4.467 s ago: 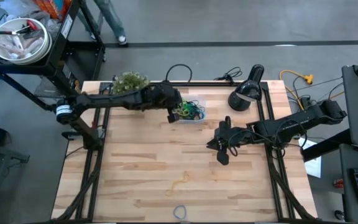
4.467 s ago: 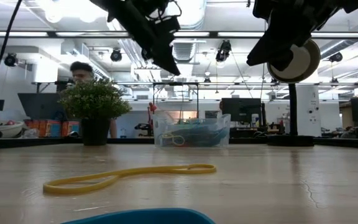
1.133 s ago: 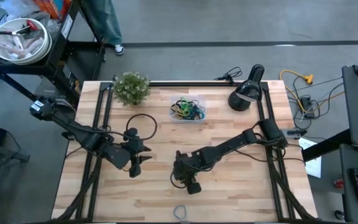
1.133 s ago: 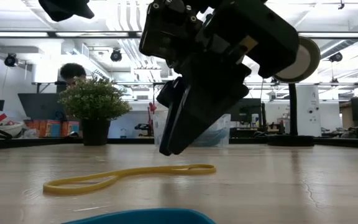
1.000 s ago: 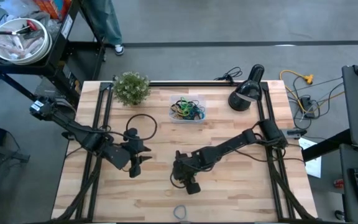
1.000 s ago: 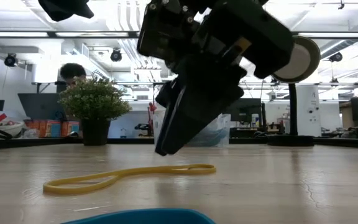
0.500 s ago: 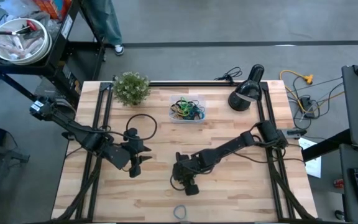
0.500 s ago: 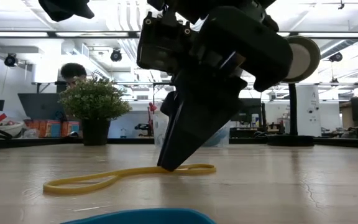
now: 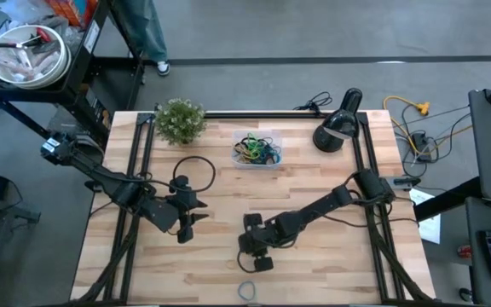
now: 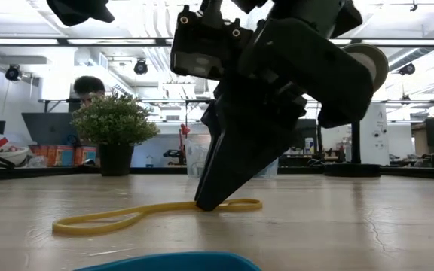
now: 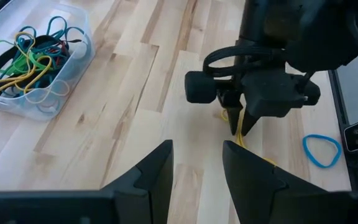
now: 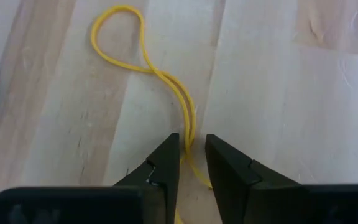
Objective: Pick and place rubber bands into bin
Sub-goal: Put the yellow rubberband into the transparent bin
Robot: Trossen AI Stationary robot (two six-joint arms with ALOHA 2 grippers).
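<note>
On the pale, grained wooden counter (image 9: 331, 256), the right gripper (image 12: 192, 163) has descended, its fingers narrowing astride the thin, floppy yellow rubber band (image 12: 157, 74), not yet clamped: a pick is imminent. The clear plastic bin (image 9: 257, 150) lies well beyond; the left gripper (image 9: 185, 228) waits open alongside.

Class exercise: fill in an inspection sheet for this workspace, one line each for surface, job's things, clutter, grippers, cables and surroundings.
Surface: pale wooden table.
Job's things: clear bin holding mixed rubber bands; yellow band and blue band loose on the wood.
Clutter: small plant, black lamp.
Grippers: right gripper down at the table, fingers either side of the yellow band, gap between them; left gripper open, holding nothing.
Cables: black loop, yellow cord.
Surroundings: white bucket on a side stand, person behind the plant.
</note>
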